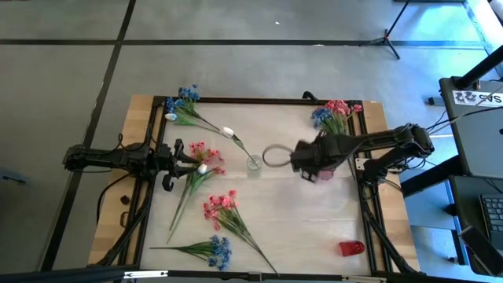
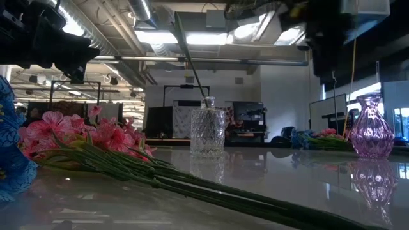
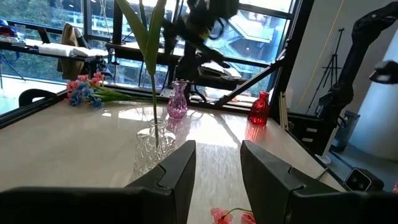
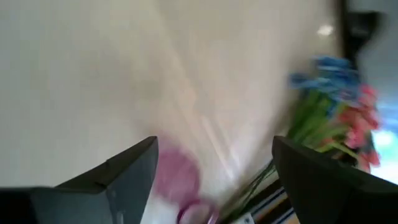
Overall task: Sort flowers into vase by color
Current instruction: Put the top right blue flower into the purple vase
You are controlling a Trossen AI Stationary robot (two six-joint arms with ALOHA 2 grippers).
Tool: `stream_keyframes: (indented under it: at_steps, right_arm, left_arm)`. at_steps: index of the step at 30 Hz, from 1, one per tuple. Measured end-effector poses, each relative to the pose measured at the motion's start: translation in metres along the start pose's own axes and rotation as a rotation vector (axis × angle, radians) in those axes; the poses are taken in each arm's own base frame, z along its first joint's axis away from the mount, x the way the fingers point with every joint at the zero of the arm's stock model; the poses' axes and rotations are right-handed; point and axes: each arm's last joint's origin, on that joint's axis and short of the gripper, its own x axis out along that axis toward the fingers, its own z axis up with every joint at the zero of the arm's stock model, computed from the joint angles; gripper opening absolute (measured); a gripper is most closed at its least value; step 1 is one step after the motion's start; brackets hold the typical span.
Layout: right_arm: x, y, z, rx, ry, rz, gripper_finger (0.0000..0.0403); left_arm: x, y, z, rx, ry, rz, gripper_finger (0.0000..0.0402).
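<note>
Right gripper (image 1: 308,174), jaws wide and empty, hangs above the pink vase (image 1: 324,172) at the table's right. Left gripper (image 1: 189,162), jaws parted on nothing visible, waits at the left edge. The clear vase (image 1: 254,163) holds one white-bud stem (image 1: 238,141), leaning back-left. Loose sprigs — pink (image 1: 206,157), pink (image 1: 222,207), blue (image 1: 212,250) — lie nearer the left gripper, stems running different ways; a mixed bunch (image 1: 334,115) lies behind the pink vase, nearest the right. The right wrist view is blurred.
</note>
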Motion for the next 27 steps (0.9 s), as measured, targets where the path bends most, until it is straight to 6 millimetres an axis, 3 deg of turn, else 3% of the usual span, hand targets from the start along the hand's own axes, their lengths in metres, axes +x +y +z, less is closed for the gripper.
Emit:
stream_keyframes:
  at_steps: [5,11,14,20,27]
  right_arm:
    - [0.017,-0.043,0.019,0.419,0.035,-0.071,0.0282]
    - [0.068,-0.098,0.028,0.678,0.118,-0.091,0.0243]
    - [0.096,-0.119,0.027,0.724,0.102,-0.105,0.023]
    - [0.149,-0.142,0.014,0.826,0.044,-0.1,0.0223]
    - [0.18,-0.156,-0.013,0.891,0.109,-0.154,0.0222]
  left_arm:
    - [0.0,0.0,0.0,0.0,0.0,0.0,0.0124]
    - [0.0,0.0,0.0,0.0,0.0,0.0,0.0124]
    - [0.0,0.0,0.0,0.0,0.0,0.0,0.0124]
    - [0.0,0.0,0.0,0.0,0.0,0.0,0.0124]
    - [0.0,0.0,0.0,0.0,0.0,0.0,0.0124]
